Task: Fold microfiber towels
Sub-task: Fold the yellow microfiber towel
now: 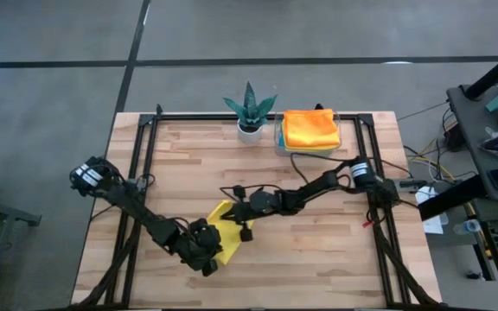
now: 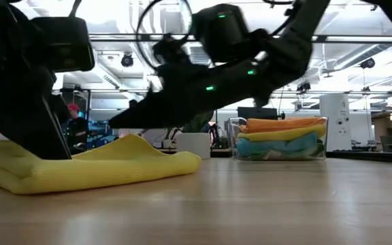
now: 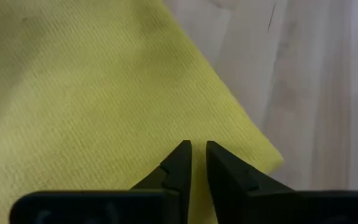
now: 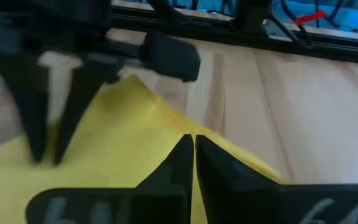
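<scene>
One yellow towel [image 1: 224, 235] lies on my bench [image 1: 318, 250]; my left [image 1: 207, 256] tool pinches its edge, and the right is shut above it, empty. Four more towels [image 1: 309, 128] sit stacked in one tray [image 2: 235, 139]; no writing is readable.

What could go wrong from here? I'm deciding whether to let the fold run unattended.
1. Only one gripper pinches the yellow towel: the left gripper closes near one edge and the right gripper is shut above the towel, empty. A thin pinch could slip when lifted.
2. The two grippers sit very near each other over the towel, so crossing paths might make them collide.
3. The towel already lies bunched in the low view, so the fold may come out uneven.
</scene>
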`<state>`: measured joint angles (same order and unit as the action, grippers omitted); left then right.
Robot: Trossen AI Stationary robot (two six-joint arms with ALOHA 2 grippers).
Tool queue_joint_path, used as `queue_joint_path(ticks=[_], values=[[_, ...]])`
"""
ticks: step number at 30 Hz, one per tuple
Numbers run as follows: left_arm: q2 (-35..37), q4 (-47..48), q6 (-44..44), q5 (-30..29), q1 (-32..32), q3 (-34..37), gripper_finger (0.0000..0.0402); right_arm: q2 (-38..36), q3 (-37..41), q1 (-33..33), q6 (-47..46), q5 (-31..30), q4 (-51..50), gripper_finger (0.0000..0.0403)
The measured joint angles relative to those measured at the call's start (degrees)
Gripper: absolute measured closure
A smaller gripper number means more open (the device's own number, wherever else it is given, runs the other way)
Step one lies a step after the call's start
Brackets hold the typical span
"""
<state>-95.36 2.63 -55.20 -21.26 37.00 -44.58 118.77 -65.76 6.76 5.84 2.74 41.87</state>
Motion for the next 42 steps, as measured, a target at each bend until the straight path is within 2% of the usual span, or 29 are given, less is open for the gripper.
queue_joint_path(ticks=[5, 9, 18, 25, 33, 36, 39, 42], values=[[-0.6, 0.5, 0.0, 0.1, 0.2, 0.0, 0.0383, 4.9, -7.9, 0.0, 1.4, -6.7, -5.4, 0.0394], [-0.6, 1.0, -1.5, 0.2, 0.2, 0.1, 0.039, 6.2, -11.0, -0.2, 3.6, -10.7, -11.4, 0.0394], [-0.6, 1.2, -5.0, 0.0, 0.3, 1.2, 0.0392, 6.2, -9.4, -1.5, 4.7, -15.8, -12.9, 0.0394], [0.2, 1.4, -5.9, 0.1, 0.3, 1.4, 0.0392, 4.6, -9.3, -2.3, 5.8, -15.9, -14.7, 0.0394], [6.8, 1.4, -5.9, 0.1, 0.3, 1.4, 0.0392, -1.3, -9.1, -1.6, 7.8, -15.7, -20.6, 0.0394], [9.2, 4.0, -6.0, 0.1, 0.7, 1.5, 0.0392, -2.5, -9.0, -1.1, 6.9, -11.6, -23.7, 0.0394], [10.0, 9.4, -7.3, 0.1, 1.1, 1.6, 0.0392, -2.6, -9.0, -0.9, 4.8, -4.9, -25.7, 0.0394], [10.0, 13.2, -9.0, 1.9, 1.0, 2.3, 0.0392, -2.2, -9.0, -0.6, 4.3, -4.2, -28.2, 0.0394]])
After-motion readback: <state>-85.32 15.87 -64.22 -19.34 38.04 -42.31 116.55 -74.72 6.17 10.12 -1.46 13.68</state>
